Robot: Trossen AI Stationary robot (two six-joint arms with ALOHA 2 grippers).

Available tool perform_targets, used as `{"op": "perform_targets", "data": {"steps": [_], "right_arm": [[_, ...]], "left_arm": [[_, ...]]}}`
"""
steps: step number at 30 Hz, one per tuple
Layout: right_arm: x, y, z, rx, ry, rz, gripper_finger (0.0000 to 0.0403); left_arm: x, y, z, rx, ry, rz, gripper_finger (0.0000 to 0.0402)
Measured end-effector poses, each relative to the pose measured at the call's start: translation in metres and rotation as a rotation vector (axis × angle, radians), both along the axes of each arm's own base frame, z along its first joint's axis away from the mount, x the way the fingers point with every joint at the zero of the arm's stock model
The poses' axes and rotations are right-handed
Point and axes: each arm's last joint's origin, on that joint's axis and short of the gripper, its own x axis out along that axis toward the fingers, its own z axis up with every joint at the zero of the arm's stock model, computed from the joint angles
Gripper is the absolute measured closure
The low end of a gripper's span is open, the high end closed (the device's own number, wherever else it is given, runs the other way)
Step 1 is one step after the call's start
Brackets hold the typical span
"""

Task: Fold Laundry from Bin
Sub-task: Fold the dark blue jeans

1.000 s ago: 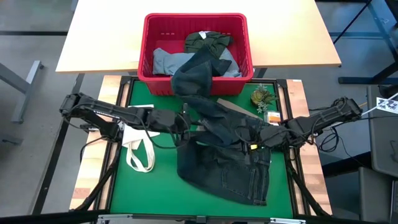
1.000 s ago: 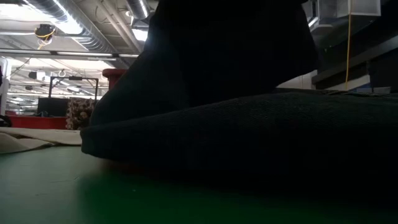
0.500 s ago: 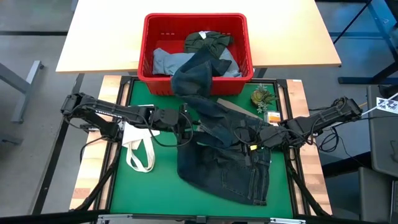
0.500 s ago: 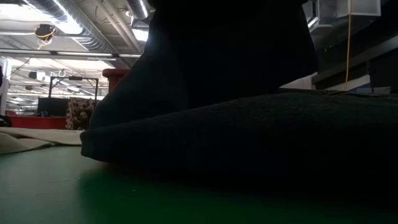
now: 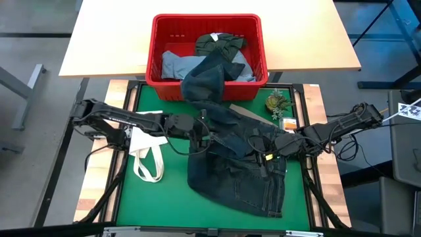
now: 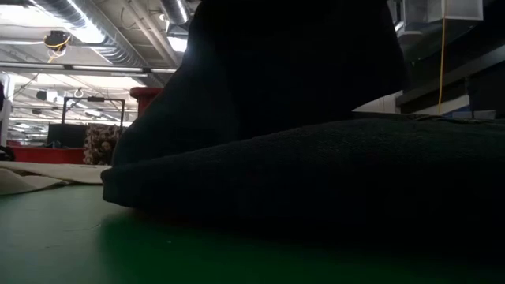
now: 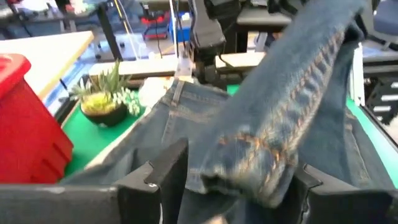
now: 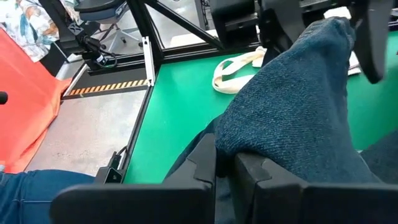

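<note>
The dark navy jeans (image 5: 237,181) lie with their wide part on the green mat, and one leg (image 5: 205,79) runs up over the near rim of the red bin (image 5: 156,52). My right gripper (image 5: 263,150) is shut on a raised fold of them right of the table's middle. My left gripper (image 5: 200,133) stands open on the jeans' left side. In the left wrist view its fingers (image 7: 168,171) flank a rolled ridge of denim (image 7: 261,149). In the right wrist view the same fingers (image 8: 273,28) straddle that ridge farther off. My right gripper pinches a fold of the denim (image 8: 249,140) between its two fingers, several layers thick. The fingers come from the table's right, slanting a little downward. The fold stands up off the mat while much of the rest of the jeans lies on it. My left gripper's fingers flank the denim ridge; I cannot tell whether they touch it.
A grey piece (image 5: 174,64) and a dark olive piece (image 5: 220,43) lie in the bin. A white tote bag (image 5: 146,155) lies on the mat's left part. A small potted plant (image 5: 277,102) stands at the far right. Dark cloth (image 6: 316,173) fills the low view.
My left gripper has moved toward the table's right edge and slightly down, up to the jeans, so that its open fingers now straddle the raised denim. My right gripper and the jeans have kept still.
</note>
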Motion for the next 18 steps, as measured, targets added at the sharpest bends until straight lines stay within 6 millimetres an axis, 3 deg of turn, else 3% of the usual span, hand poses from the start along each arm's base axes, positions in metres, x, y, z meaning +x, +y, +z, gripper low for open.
{"op": "perform_targets", "data": {"steps": [8,11,14,18], "right_arm": [[0.0,0.0,0.0,-0.017,0.002,0.007,0.0382],[0.0,0.0,0.0,-0.017,0.002,0.007,0.0381],[0.0,-0.001,0.0,-0.025,0.001,-0.01,0.0382],[0.0,-0.002,0.001,-0.029,-0.007,-0.025,0.0373]], "left_arm": [[0.002,0.001,0.002,-0.018,-0.025,-0.105,0.0244],[0.002,-0.002,0.002,-0.023,-0.026,-0.121,0.0288],[-0.001,-0.005,0.004,-0.03,-0.025,-0.126,0.0365],[-0.014,-0.004,0.018,-0.113,-0.035,-0.096,0.0382]]}}
